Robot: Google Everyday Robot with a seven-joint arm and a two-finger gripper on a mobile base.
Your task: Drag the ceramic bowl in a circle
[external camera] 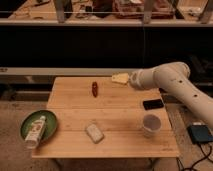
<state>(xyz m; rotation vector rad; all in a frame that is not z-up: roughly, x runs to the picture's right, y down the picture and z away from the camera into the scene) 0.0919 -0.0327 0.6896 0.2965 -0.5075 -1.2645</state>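
The gripper [120,78], spread or closed impossible to tell, hangs over the far edge of the wooden table [125,112], on a white arm [170,80] reaching in from the right. The ceramic bowl [51,124] sits well apart at the near-left corner, a white bottle [35,132] lying across it. By this view the circular drag looks unstarted: approach, contact and the whole loop remain

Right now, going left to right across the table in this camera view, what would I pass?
ceramic bowl at the left edge → pale packet → gripper, at the far edge of the table → white cup
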